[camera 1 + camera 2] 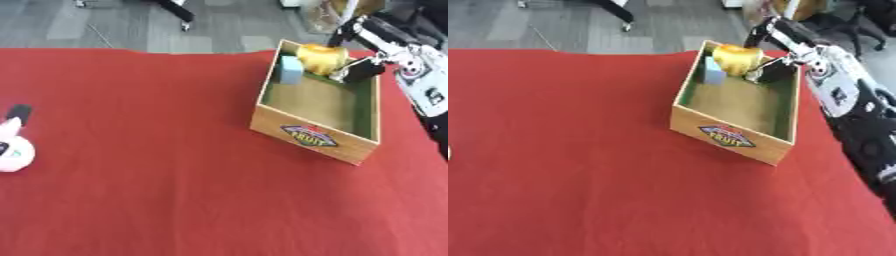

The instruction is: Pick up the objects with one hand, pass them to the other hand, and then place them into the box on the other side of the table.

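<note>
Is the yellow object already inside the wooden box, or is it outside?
Not yet inside: the right hand holds the yellow object up over the far end of the wooden box, near a light blue block.

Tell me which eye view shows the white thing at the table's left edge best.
The left eye view. There the white rounded object shows at the left edge of the red table, with a small black piece just above it. The right eye view catches only a white sliver at its left border.

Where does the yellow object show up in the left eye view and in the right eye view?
Left eye view: yellow object upper right, at the wooden box's far end.
Right eye view: upper centre-right, same far end.
Shared landmark: light blue block just left of it.
</note>
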Robot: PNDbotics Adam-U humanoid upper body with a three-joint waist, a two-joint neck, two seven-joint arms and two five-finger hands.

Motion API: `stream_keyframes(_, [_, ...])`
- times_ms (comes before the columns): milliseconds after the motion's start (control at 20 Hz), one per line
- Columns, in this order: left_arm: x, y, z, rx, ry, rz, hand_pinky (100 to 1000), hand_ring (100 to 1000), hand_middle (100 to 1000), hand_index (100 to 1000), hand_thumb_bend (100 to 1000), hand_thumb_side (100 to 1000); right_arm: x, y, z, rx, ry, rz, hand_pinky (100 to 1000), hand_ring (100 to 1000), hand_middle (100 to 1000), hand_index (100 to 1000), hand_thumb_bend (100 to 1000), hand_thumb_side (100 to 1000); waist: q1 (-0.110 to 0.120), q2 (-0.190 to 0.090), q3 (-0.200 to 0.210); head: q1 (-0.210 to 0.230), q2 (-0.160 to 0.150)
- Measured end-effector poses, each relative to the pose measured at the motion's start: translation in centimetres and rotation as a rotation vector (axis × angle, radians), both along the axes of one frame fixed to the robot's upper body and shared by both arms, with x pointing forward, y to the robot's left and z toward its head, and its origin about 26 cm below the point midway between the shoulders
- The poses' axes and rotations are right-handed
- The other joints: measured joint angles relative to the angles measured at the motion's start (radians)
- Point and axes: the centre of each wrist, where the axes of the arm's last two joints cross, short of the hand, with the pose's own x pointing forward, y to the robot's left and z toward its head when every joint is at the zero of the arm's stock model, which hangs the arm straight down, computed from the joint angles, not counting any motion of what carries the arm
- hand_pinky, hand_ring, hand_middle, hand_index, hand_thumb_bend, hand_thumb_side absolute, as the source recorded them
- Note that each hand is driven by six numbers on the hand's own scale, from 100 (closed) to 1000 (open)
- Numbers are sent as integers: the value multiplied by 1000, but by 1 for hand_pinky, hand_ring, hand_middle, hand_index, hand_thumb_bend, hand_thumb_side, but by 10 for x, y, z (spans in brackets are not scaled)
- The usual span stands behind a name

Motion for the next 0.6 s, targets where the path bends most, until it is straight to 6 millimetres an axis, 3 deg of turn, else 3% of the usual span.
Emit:
stream_keyframes(100, [0, 1, 0, -1, -3, 4, 775, 571, 674, 764, 732, 382, 0, -1, -2, -31, 2, -3, 800, 816, 603, 711, 431, 322, 0, 0, 0, 3, 5])
stream_keyframes(200, [0, 1, 0, -2, -5, 6, 775, 572, 674, 765, 734, 381, 0, -3, -3, -62, 1, -9, 835, 871, 676, 790, 440, 442, 0, 0, 0, 6, 10])
stream_keyframes(600, [0, 2, 1, -4, -12, 20, 776, 573, 676, 768, 744, 376, 0, -8, -6, -185, 5, -71, 893, 943, 744, 877, 442, 606, 5, 0, 0, 9, 22])
